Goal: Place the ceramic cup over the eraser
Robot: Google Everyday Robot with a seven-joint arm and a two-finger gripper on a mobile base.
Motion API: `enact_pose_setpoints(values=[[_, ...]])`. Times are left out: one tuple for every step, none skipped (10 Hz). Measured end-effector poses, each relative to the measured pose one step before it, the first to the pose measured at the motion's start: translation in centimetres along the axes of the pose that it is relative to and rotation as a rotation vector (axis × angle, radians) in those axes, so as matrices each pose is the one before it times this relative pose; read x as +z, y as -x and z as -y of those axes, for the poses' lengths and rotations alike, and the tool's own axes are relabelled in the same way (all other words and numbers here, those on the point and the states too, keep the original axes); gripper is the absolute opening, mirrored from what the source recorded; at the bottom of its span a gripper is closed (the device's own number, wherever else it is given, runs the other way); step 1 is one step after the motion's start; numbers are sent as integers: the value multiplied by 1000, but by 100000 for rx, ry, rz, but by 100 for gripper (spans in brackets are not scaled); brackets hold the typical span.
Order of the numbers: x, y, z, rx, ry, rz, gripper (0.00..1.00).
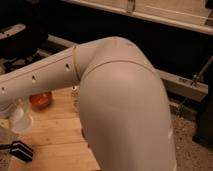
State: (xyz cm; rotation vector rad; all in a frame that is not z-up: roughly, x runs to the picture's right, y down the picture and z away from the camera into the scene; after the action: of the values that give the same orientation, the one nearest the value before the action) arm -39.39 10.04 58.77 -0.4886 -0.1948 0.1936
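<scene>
The white ceramic cup (21, 118) hangs tilted well above the wooden table (55, 135) at the far left. My gripper (10, 110) sits at the left edge of the camera view, at the end of the long white forearm, and is shut on the cup. The eraser (20, 150), a small black block with white edges, lies on the table right below the cup, close to the front left corner. My arm's big elbow fills the middle of the view and hides much of the table.
An orange-red bowl (41, 99) stands on the table behind the cup. A small clear glass (76, 93) peeks out beside the arm. Grey speckled floor (192, 155) lies to the right, and a dark shelf unit runs along the back.
</scene>
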Motion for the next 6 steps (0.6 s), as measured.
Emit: enact_pose_setpoints(values=[[-612, 1378, -1204, -3375, 1131, 467, 0], [-478, 1146, -1097, -2573, 746, 650, 0], [-284, 975, -1144, -2268, 567, 623, 0], [56, 776, -1452, -2113, 753, 294, 0], [200, 111, -714, -228, 455, 79, 0], [386, -93, -634, 243, 344, 202, 0]])
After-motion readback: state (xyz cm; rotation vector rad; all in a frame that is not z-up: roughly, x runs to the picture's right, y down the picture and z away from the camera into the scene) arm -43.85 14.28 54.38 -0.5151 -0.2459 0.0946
